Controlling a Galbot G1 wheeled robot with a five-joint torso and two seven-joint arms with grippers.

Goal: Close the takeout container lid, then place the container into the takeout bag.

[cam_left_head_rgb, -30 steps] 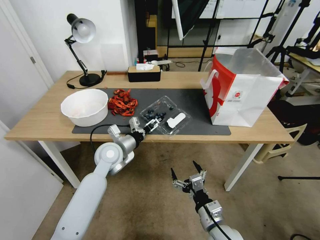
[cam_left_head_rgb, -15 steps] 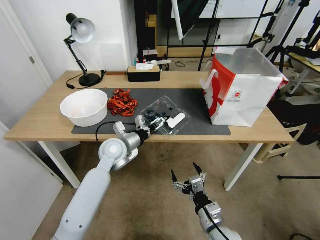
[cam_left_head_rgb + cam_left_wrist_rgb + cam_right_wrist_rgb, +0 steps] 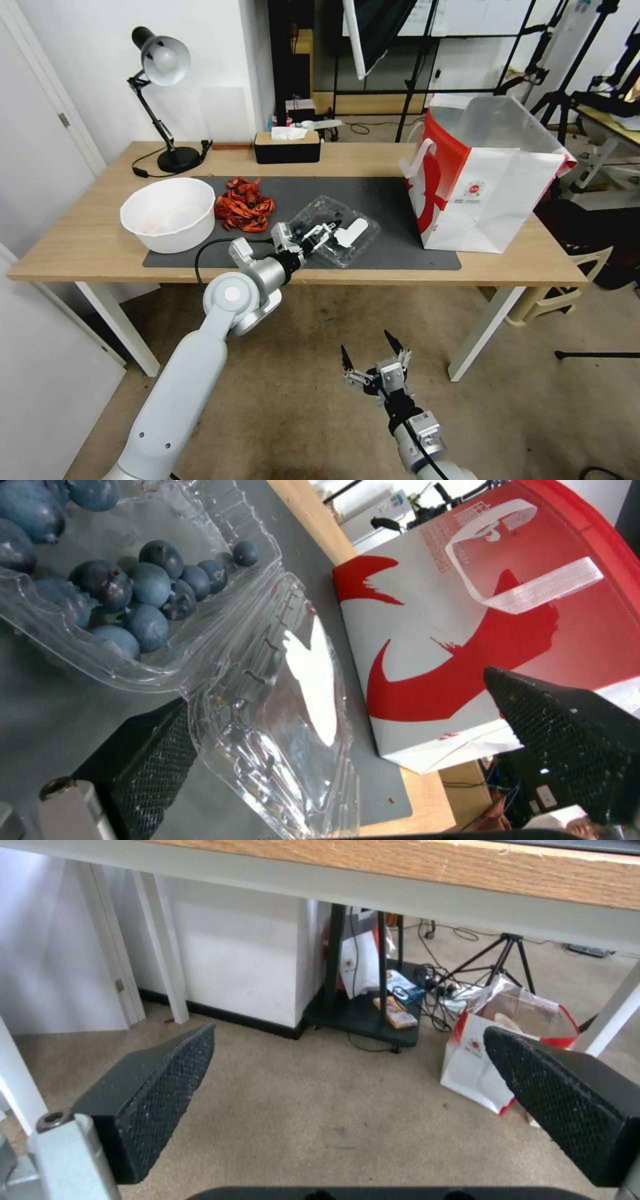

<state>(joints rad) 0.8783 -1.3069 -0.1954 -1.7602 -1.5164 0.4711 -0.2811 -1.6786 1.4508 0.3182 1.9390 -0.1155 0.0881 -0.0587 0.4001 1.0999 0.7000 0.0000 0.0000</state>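
The left gripper (image 3: 325,231) — fingers spread — reaches under the half-raised lid (image 3: 350,235) of the takeout container (image 3: 319,217) (seemingly touching) near the table's (image 3: 87,247) front edge; right gripper (image 3: 369,355) hangs spread below.

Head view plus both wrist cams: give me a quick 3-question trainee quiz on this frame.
1. True or false: the lid of the takeout container is fully shut over the blueberries.
2. Which gripper is at the container? A) left gripper B) right gripper
3. Fill in: the takeout bag stands on the container's ___ side in the head view.

Key: 1 false, the lid is partly raised; 2 A, with the right gripper open, low in front of the table; 3 right.
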